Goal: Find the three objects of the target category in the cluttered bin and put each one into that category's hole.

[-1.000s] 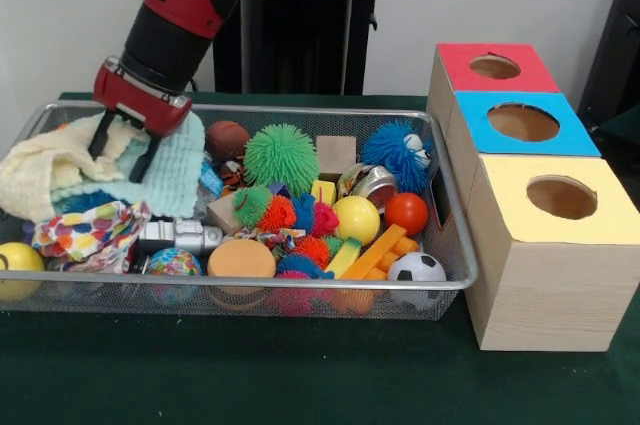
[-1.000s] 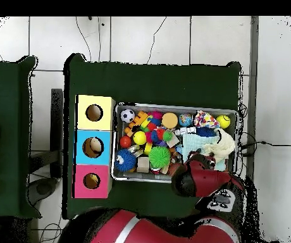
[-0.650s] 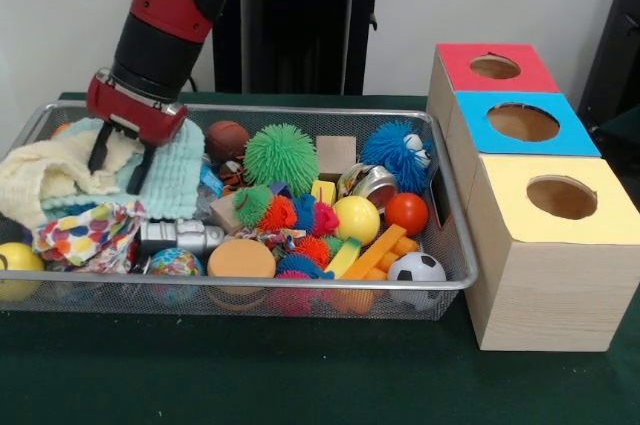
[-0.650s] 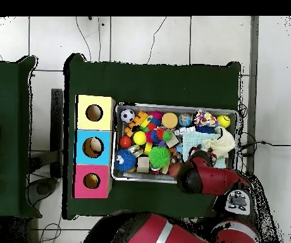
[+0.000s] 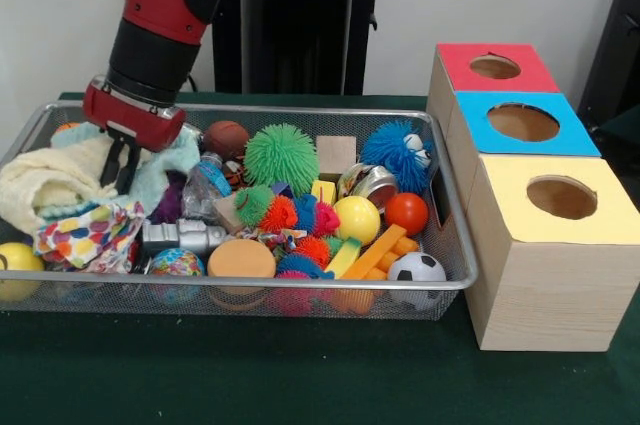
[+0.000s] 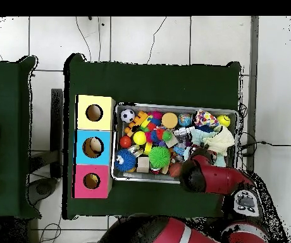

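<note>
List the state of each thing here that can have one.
tool: down in the cloths, fingers close together, grip unclear
light blue cloth: bunched up under the tool
cream cloth: crumpled
wire bin: full of clutter
red box, blue box, yellow box: holes uncovered

Red/black arm enters from 11 o'clock in front view, wrist angled down; gripper (image 5: 120, 167) fingers nearly together, pointing toward 6 o'clock.
</note>
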Robot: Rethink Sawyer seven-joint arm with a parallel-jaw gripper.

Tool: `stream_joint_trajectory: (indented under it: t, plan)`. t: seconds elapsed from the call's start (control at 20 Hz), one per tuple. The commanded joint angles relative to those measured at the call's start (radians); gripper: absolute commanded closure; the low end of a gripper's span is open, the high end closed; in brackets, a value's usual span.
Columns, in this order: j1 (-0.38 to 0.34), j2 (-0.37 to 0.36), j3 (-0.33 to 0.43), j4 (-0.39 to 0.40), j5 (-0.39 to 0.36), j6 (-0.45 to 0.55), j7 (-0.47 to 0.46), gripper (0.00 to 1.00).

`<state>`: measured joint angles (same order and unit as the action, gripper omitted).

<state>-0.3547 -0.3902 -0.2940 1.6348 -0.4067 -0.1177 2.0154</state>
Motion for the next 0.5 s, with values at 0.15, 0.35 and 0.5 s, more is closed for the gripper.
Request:
stream_joint_trajectory:
  t: [0.15, 0.35, 0.5]
  plan:
    - [0.021, -0.059, 0.126, 0.101, -0.048, 0.107, 0.041, 1.0]
    - [-0.078, -0.191, 0.265, 0.231, -0.048, 0.176, 0.032, 1.0]
    - [-0.105, -0.27, 0.328, 0.31, -0.015, 0.237, 0.033, 1.0]
